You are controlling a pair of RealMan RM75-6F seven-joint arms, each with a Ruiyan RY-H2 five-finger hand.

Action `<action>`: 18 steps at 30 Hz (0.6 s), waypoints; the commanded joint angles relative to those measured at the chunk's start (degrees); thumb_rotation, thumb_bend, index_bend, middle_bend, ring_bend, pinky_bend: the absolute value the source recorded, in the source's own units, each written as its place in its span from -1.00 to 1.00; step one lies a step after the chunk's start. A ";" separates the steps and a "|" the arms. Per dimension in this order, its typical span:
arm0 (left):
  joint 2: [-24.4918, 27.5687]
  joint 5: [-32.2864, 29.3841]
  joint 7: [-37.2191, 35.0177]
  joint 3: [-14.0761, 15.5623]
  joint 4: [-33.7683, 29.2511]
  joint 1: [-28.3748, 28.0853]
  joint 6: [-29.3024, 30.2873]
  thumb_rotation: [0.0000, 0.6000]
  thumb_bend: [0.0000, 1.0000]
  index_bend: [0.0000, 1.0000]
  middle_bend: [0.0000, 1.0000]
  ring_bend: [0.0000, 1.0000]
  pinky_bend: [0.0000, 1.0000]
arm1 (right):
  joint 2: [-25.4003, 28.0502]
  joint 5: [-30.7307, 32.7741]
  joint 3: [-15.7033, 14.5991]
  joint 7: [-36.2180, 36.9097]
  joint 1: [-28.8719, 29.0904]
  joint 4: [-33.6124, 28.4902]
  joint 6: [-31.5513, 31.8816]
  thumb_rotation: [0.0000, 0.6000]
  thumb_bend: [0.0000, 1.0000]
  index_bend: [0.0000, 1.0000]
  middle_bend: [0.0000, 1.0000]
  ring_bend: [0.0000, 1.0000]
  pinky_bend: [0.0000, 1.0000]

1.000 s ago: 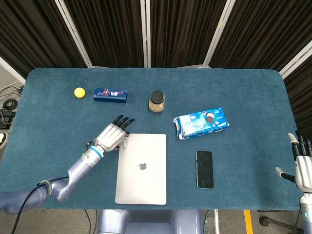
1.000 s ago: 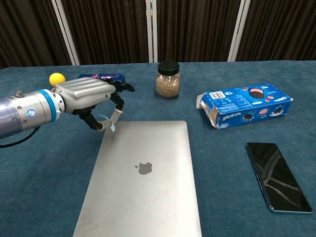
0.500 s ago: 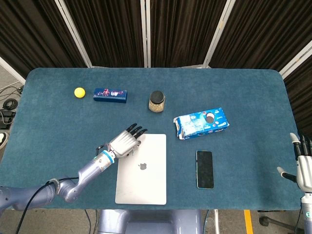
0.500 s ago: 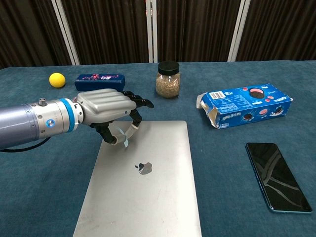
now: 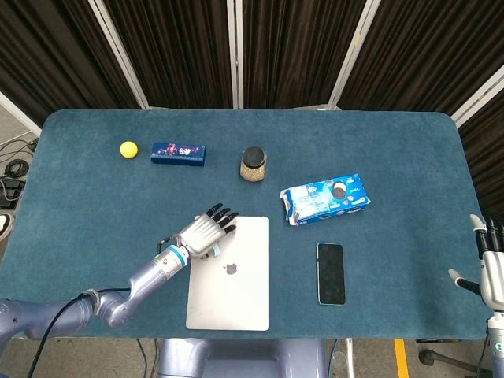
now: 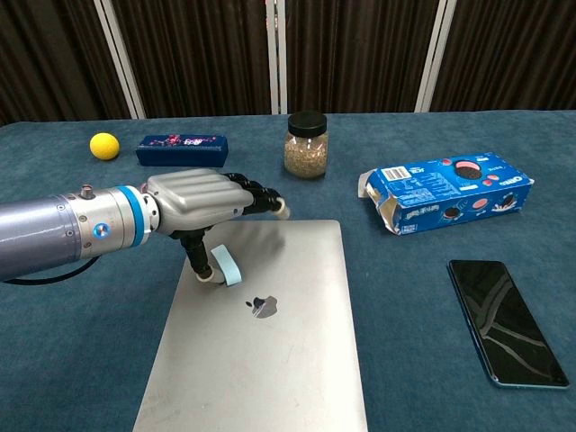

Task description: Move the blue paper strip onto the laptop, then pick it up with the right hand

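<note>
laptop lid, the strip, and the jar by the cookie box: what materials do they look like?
Laptop: likely aluminium, matte silver, with a soft even sheen and a dark inset logo.
Blue paper strip: thin pale-blue paper, judging by how it curls at the left hand.
Jar: clear glass or plastic, hard to tell which; the grainy contents show through, and the black lid looks plastic.

Left hand [image 6: 202, 202] opens; paper strip [image 6: 227, 266] touches laptop [image 6: 261, 351].

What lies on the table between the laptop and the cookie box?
Nothing: in the chest view, only bare blue table separates the laptop from the cookie box.
</note>
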 commanded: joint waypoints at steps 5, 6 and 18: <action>0.48 1.75 -5.24 -2.57 -2.22 2.35 7.85 1.00 -0.94 -1.00 -1.00 -1.00 -1.00 | 0.03 -0.39 -0.13 -0.09 -0.01 -0.11 0.15 1.00 -1.00 -1.00 -1.00 -1.00 -1.00; 1.05 1.98 -5.94 -2.78 -2.64 2.67 8.59 1.00 -0.94 -1.00 -1.00 -1.00 -1.00 | 0.00 -0.44 -0.19 -0.10 -0.01 -0.11 0.11 1.00 -1.00 -1.00 -1.00 -1.00 -1.00; 12.86 1.20 -9.21 -3.72 -11.36 10.50 19.39 1.00 -1.00 -1.00 -1.00 -1.00 -1.00 | -0.31 -2.18 -1.15 -0.80 0.37 -0.71 -0.26 1.00 -1.00 -1.00 -1.00 -1.00 -1.00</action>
